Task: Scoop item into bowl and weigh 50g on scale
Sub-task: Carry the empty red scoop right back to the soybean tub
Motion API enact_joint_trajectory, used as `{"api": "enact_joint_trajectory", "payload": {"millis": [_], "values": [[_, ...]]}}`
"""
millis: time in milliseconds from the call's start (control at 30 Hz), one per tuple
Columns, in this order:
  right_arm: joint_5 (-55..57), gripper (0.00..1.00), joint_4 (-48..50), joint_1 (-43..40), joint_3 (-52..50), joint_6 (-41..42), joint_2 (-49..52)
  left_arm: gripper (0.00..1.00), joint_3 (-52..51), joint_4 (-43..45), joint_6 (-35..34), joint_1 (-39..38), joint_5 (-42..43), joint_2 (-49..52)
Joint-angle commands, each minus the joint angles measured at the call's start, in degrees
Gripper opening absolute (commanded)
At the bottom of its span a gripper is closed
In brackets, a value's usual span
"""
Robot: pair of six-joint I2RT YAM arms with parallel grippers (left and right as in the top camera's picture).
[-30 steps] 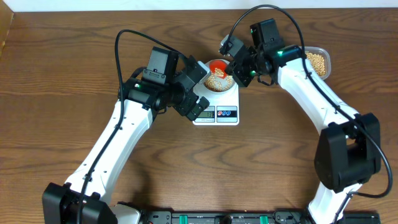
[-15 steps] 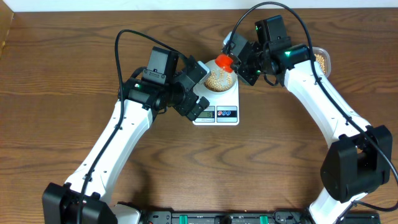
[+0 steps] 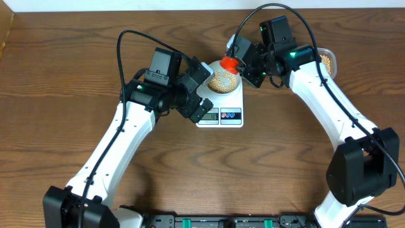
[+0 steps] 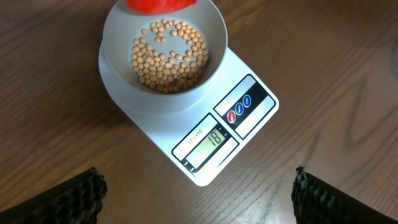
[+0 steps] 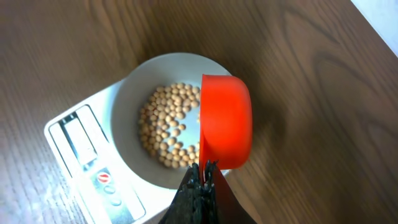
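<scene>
Beans [image 4: 168, 56] lie in a loose heap in the pale bowl [image 4: 115, 68], which sits on the scale [image 4: 249, 74] at the end away from its display [image 4: 208, 140], which reads 18. A red scoop [image 5: 225, 118] hangs tipped on its side over the bowl's far rim, pinched in the closed fingers of the right gripper [image 5: 202, 173]. The left gripper [image 4: 199, 196] hovers just off the scale's display end, fingers spread wide, holding nothing. More beans fill a clear tub [image 3: 327, 61] well to the scale's right.

A dark wood-grain table [image 3: 63, 82] fills the view, with a pale strip [image 3: 126, 5] along its far edge. A red-orange plastic scoop [image 5: 227, 121] is tipped on its side, and a clear tub [image 3: 333, 61] sits at the far right, partly hidden.
</scene>
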Motion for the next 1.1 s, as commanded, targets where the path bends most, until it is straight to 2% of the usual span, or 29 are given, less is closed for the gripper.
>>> {"api": "enact_joint_trajectory", "payload": {"millis": [0, 200, 500, 767, 1067], "values": [[-5.7, 0.01, 0.8, 0.5, -0.3, -0.7, -3.6, 0.98, 0.1, -0.2, -0.7, 0.0, 0.9, 0.2], [-4.3, 0.01, 3.1, 0.3, -0.3, 4.8, -7.1, 0.98, 0.1, -0.2, -0.7, 0.0, 0.9, 0.2], [17.5, 0.01, 5.7, -0.2, -0.3, 17.3, -10.6, 0.98, 0.1, -0.2, -0.7, 0.0, 0.9, 0.2], [31.9, 0.01, 5.8, -1.9, -0.3, 21.4, -10.5, 0.98, 0.1, -0.2, -0.7, 0.0, 0.9, 0.2], [36.0, 0.01, 5.1, -8.6, -0.3, 26.3, -10.5, 0.98, 0.1, -0.2, -0.7, 0.0, 0.9, 0.2]]}}
